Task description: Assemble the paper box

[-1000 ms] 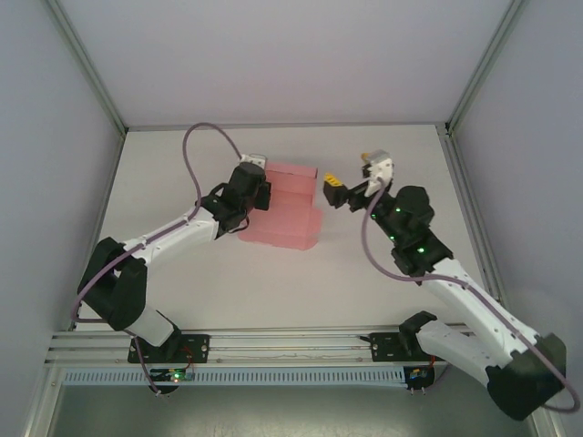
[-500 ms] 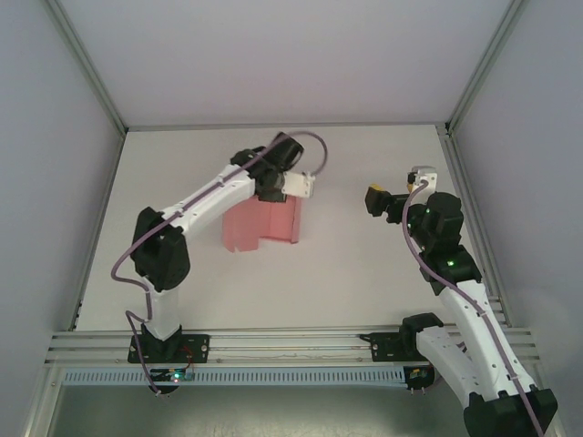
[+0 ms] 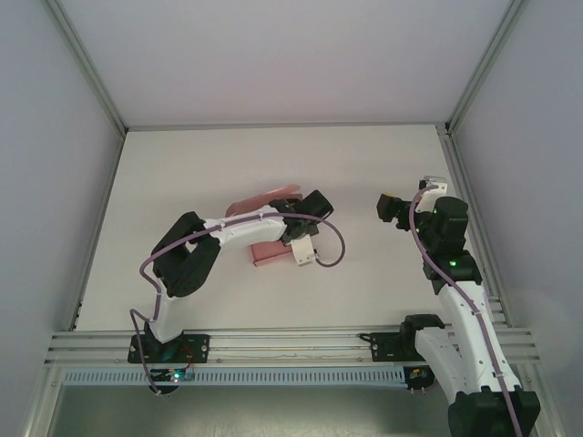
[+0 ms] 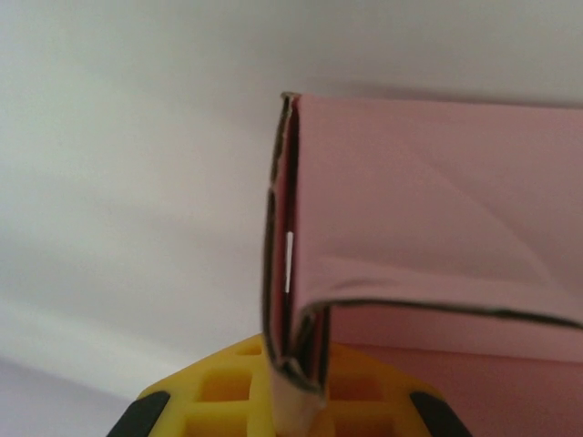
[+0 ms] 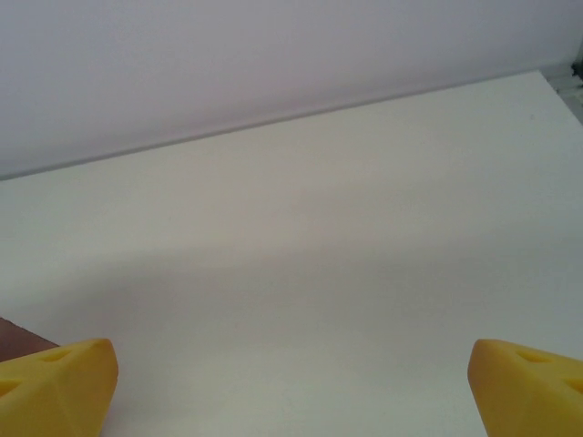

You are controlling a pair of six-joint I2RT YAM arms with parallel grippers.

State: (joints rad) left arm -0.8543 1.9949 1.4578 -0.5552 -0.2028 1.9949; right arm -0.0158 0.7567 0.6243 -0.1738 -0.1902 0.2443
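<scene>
The paper box point(image 3: 266, 254) is pale pink cardboard, folded over and lifted at the table's middle, with a flap point(image 3: 262, 198) sticking out behind the left arm. My left gripper point(image 3: 286, 243) curls back under its wrist and is shut on it. In the left wrist view the yellow jaws point(image 4: 296, 401) pinch several stacked layers of the paper box point(image 4: 428, 228) at a folded edge, and one panel bends off to the right. My right gripper point(image 3: 393, 208) hovers to the right of the box, apart from it. Its yellow fingertips point(image 5: 56, 378) stand wide open over bare table.
The white table point(image 3: 364, 164) is bounded by grey walls and aluminium posts point(image 3: 469, 100). A rail point(image 3: 291, 346) with both arm bases runs along the near edge. A purple cable point(image 3: 332, 250) loops beside the left wrist.
The left arm has folded back toward the near side, carrying the pink cardboard with it and doubling it into a smaller folded shape. The right arm has drawn back to the right.
</scene>
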